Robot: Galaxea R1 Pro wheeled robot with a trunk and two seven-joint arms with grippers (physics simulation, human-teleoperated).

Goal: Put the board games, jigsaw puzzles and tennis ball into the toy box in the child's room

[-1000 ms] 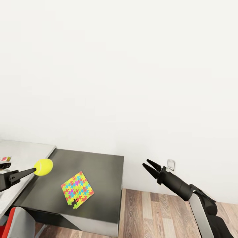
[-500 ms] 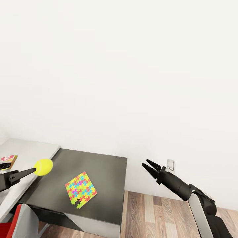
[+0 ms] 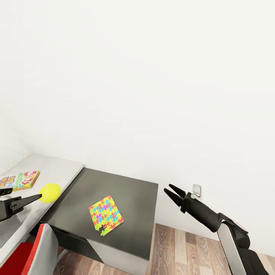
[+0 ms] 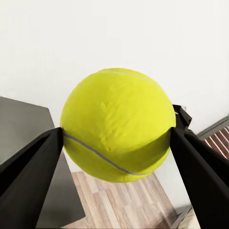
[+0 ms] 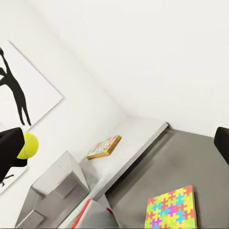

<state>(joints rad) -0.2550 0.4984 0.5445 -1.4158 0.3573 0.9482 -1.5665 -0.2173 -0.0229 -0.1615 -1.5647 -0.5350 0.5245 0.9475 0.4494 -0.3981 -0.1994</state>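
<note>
A yellow tennis ball hangs above the seam between the two tabletops, with my left gripper shut on it. In the left wrist view the ball sits between both black fingers. A multicoloured jigsaw puzzle lies flat on the dark table. A board game rests on the light grey table. The right wrist view has the puzzle, the board game and a grey box. My right gripper stands open in the air, right of the dark table.
A red chair with a grey back stands in front of the tables at the lower left. Wooden floor lies right of the dark table, below a wall outlet. A white wall backs both tables.
The camera has turned left, so the tables and puzzle slid right in the picture and the board game came into view. Both grippers keep their hold and pose.
</note>
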